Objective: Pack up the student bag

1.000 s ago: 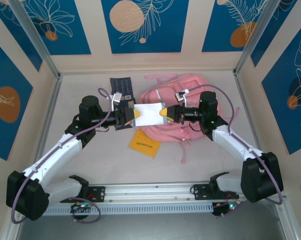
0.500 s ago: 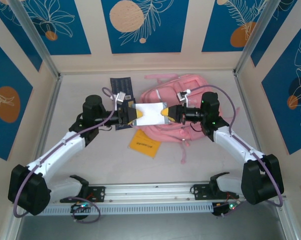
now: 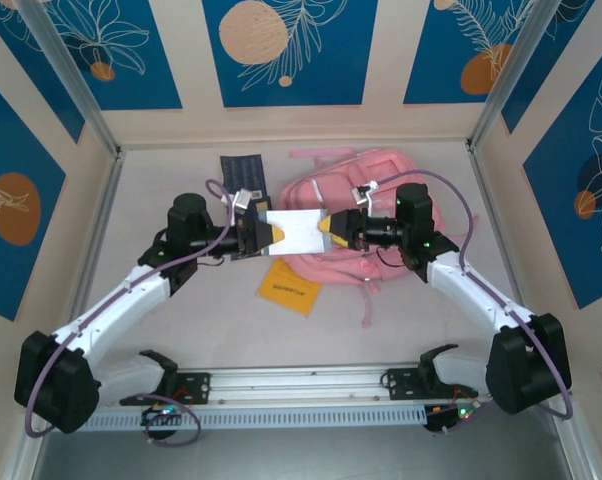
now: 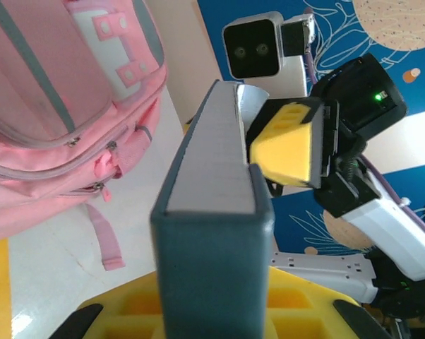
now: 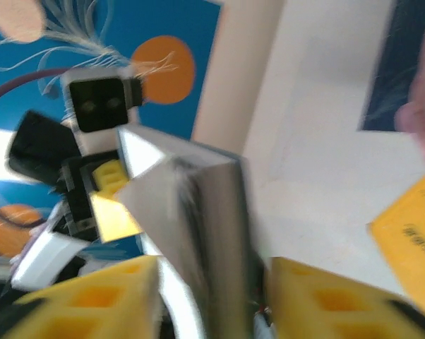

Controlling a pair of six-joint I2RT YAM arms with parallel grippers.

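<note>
This is a robot lab cell: aluminium posts (image 3: 69,80) and blue leaf-patterned panels (image 3: 331,60) box in a pale table (image 3: 231,330), with robot arms (image 3: 111,300) bolted to a metal rail (image 3: 301,380).

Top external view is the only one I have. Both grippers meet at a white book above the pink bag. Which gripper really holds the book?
Observer: In the left wrist view the book stands edge-on, pressed between the fingers of the left gripper, and no gap shows there.
Operator: And the right gripper, does it grip too?
Observer: The right wrist view is blurred, but a dark gap shows between the book and one finger of the right gripper, so it looks open.
</note>
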